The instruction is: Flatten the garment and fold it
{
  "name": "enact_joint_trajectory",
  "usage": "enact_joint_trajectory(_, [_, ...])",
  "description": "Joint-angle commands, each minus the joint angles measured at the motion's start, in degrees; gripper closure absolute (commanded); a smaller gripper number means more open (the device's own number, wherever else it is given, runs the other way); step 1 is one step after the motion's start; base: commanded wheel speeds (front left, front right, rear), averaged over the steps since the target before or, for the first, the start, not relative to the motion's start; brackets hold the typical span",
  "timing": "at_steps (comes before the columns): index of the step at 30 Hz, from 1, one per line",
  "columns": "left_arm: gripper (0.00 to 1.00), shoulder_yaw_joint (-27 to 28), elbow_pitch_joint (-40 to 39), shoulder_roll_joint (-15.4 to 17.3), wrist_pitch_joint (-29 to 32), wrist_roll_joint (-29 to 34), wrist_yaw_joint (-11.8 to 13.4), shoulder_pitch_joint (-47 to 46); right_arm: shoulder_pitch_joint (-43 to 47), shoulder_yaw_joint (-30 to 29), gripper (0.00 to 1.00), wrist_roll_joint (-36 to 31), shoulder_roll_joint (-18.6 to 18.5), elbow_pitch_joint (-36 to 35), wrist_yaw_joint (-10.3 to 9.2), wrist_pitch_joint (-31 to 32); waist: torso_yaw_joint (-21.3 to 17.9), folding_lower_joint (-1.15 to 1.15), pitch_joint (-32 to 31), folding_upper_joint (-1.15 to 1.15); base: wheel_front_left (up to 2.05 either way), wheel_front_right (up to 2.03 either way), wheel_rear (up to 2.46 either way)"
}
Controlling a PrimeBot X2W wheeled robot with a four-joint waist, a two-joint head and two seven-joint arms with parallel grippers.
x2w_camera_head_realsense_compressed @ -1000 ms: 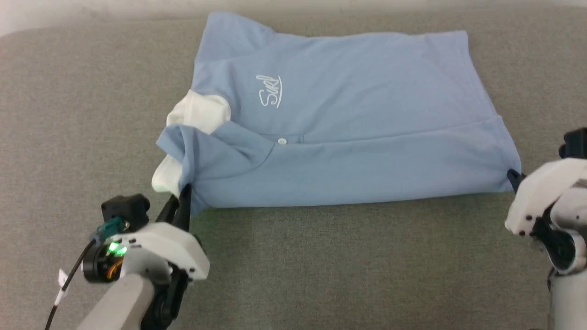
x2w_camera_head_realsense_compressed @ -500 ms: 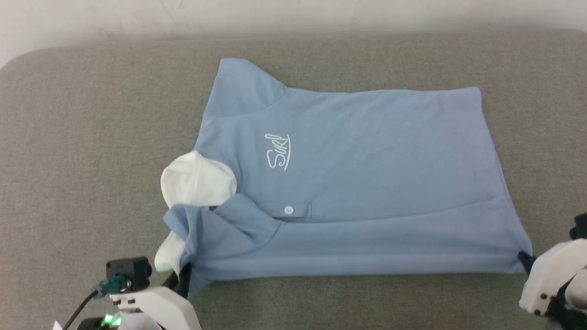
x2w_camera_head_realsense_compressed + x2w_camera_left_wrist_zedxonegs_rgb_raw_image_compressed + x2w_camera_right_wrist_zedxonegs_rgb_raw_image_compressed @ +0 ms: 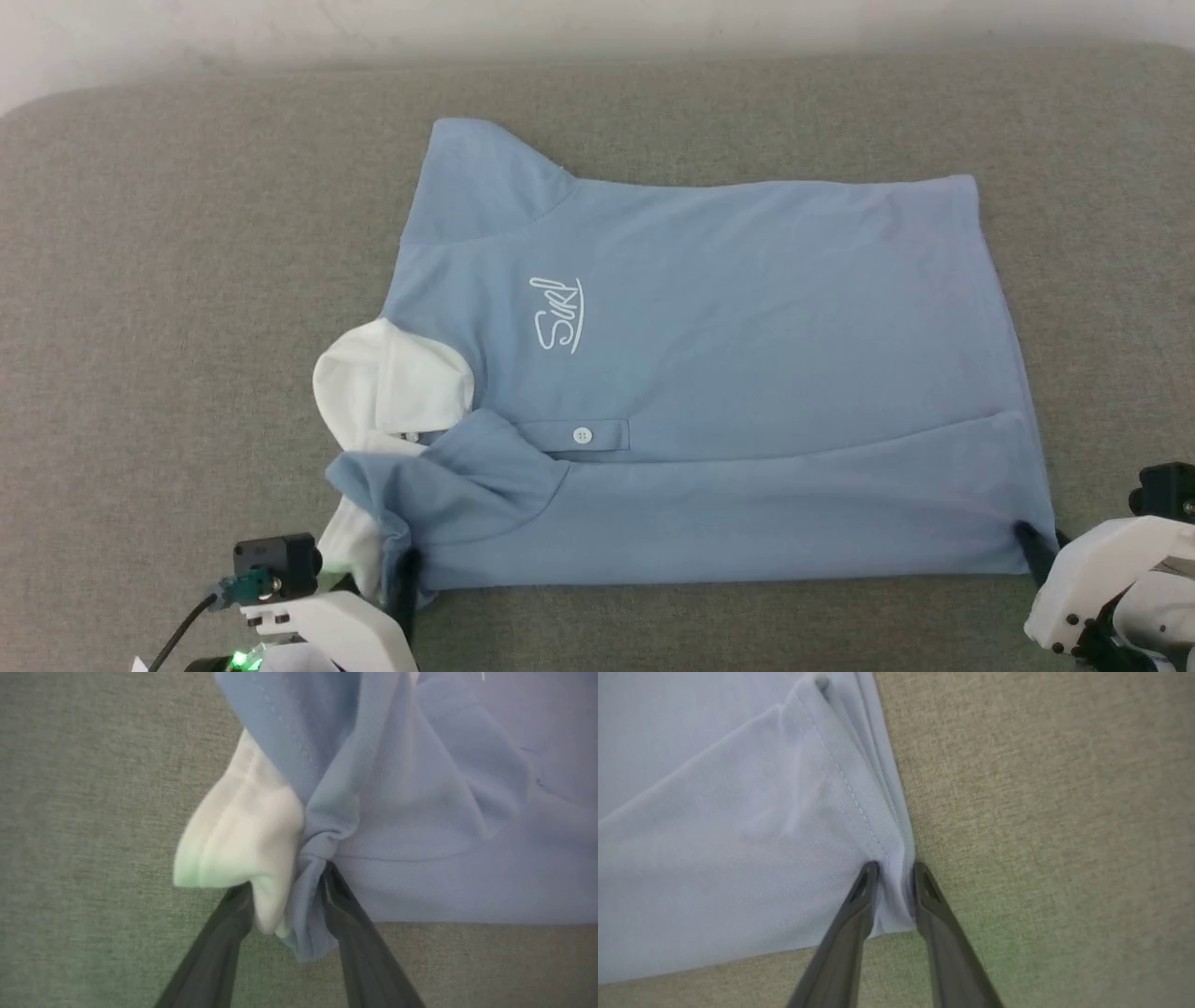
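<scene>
Left wrist view: L gripper (image 3: 286,884) jaws apart astride light blue knit polo shirt (image 3: 747,355) collar (image 3: 238,826); R gripper (image 3: 895,870) same, hem (image 3: 859,807). Retract w/o snagging.

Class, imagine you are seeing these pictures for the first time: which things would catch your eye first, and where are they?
First, the light blue garment spread across the grey surface, its near edge folded over, white logo at mid-chest and white collar bunched at its left end. Then the left tool and the right tool, dark fingers straddling its two near corners.
</scene>
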Motion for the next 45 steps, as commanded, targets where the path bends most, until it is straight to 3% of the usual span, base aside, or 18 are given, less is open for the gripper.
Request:
enact_joint_trajectory(1, [0.0, -0.1, 0.8, -0.6, -0.4, -0.4, -0.6, -0.8, 0.3, 0.4, 0.0, 0.7, 0.2, 0.7, -0.14, -1.6, -0.1, 0.01, -1.1, 0.0, 0.0, 0.0, 0.0])
enact_joint_trajectory(6, [0.0, 1.7, -2.7, 0.6, -3.5, 0.5, -0.5, -0.8, 1.6, 2.6, 0.0, 1.4, 0.2, -4.8, -0.14, -10.3, -0.3, 0.01, -2.1, 0.0, 0.0, 0.0, 0.0])
enact_joint_trajectory(13, [0.0, 3.9, -7.9, 5.0, -8.9, 6.6, -0.7, -5.2, 1.0, 9.4, 0.0, -0.6, -0.4, -12.0, -0.14, -26.6, -1.5, 0.01, -0.7, 0.0, 0.0, 0.0, 0.0])
enact_joint_trajectory(18, [0.0, 4.0, -7.9, 7.8, -10.5, 11.4, -4.0, -15.0, -1.8, 13.6, 0.0, -2.1, -2.4, -13.7, -0.14, -35.4, -3.0, 0.01, 3.3, 0.0, 0.0, 0.0, 0.0])
enact_joint_trajectory(22, [0.0, 4.1, -4.6, 8.9, -9.0, 12.7, -8.3, -25.8, -5.0, 15.9, 0.0, -2.1, -2.9, -14.4, -0.14, -39.8, -4.7, 0.01, 8.0, 0.0, 0.0, 0.0, 0.0])
enact_joint_trajectory(28, [0.0, 3.1, 4.0, 9.7, -0.2, 11.8, -16.0, -43.8, -10.1, 18.2, 0.0, -1.5, -2.5, -14.4, -0.14, -41.6, -8.3, 0.01, 16.2, 0.0, 0.0, 0.0, 0.0])
enact_joint_trajectory(33, [0.0, 2.6, 10.7, 9.7, 9.8, 9.6, -18.4, -53.9, -13.4, 19.8, 0.0, -0.8, -2.0, -14.3, -0.14, -42.7, -11.0, 0.01, 20.9, 0.0, 0.0, 0.0, 0.0])
enact_joint_trajectory(37, [0.0, 3.1, 15.8, 10.2, 18.5, 7.9, -18.0, -61.3, -15.5, 21.1, 0.0, -0.3, -1.2, -13.7, -0.14, -43.6, -13.7, 0.01, 24.2, 0.0, 0.0, 0.0, 0.0])
enact_joint_trajectory(45, [0.0, 4.4, 19.1, 12.3, 32.8, 4.8, -13.7, -66.9, -16.6, 22.6, 0.0, 0.9, -0.2, -12.8, -0.14, -45.2, -17.0, 0.01, 27.7, 0.0, 0.0, 0.0, 0.0])
